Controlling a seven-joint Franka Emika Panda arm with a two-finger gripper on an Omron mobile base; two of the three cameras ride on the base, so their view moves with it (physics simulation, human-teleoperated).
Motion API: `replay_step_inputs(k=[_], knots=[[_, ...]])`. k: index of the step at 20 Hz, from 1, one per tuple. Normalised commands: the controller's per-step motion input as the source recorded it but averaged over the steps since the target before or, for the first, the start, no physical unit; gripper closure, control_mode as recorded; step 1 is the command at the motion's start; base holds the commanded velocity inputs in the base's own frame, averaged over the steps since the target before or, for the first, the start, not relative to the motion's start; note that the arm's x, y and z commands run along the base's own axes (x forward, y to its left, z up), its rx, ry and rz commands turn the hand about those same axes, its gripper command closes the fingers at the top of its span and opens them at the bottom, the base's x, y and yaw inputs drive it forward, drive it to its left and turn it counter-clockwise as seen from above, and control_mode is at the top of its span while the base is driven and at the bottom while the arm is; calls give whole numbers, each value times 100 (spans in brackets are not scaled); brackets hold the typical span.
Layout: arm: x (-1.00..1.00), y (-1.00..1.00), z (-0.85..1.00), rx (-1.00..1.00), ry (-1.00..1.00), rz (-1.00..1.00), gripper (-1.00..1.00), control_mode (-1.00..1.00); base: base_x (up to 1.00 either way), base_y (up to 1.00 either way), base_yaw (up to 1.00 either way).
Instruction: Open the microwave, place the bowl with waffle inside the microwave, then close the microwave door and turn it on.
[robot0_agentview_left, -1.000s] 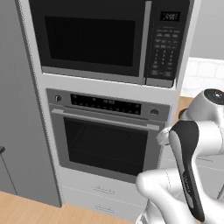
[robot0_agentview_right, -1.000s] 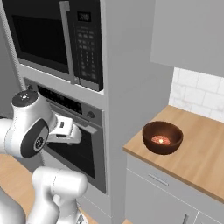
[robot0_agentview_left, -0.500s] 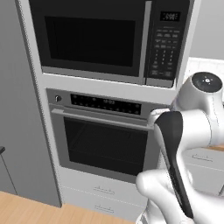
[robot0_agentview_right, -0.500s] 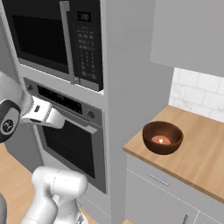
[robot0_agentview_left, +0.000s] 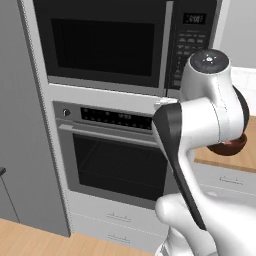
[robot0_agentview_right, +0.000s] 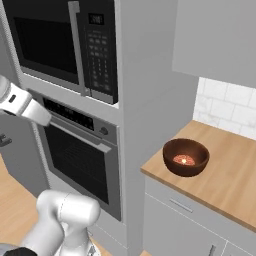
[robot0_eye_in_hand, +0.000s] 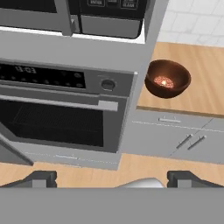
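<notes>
The black microwave (robot0_agentview_left: 115, 45) sits built in above the oven, and the microwave door (robot0_agentview_right: 45, 42) is shut, its vertical grey bar handle (robot0_agentview_right: 76, 45) next to the keypad. On the wooden counter to the right stands the dark brown bowl (robot0_agentview_right: 186, 157) with the orange-tan waffle (robot0_agentview_right: 183, 160) inside. From the hand view, the bowl (robot0_eye_in_hand: 167, 78) lies up and to the right, with the microwave's lower edge (robot0_eye_in_hand: 70, 19) at the top. My gripper (robot0_eye_in_hand: 114, 179) is open with nothing between its fingers. It hangs in front of the oven, apart from both the microwave and the bowl.
Below the microwave is a steel-trimmed oven (robot0_agentview_left: 115, 150) with a horizontal handle (robot0_eye_in_hand: 57, 103). The wooden counter (robot0_agentview_right: 225, 180) carries the bowl above grey drawers (robot0_eye_in_hand: 175, 131). A tall grey cabinet (robot0_agentview_left: 20, 125) stands at the left, and an upper cabinet (robot0_agentview_right: 215, 35) hangs over the counter.
My arm has risen, and the hand has swung up and to the left in the right base view. The bowl has stayed in place, the microwave door is still shut, and the gripper remains open.
</notes>
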Motion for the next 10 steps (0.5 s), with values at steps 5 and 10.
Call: replay_step_inputs(k=[5,10], knots=[[9,18,21,0,-2,-4,-100,-100,0,0,0],[4,13,20,0,-8,-7,-100,-100,0,0,0]])
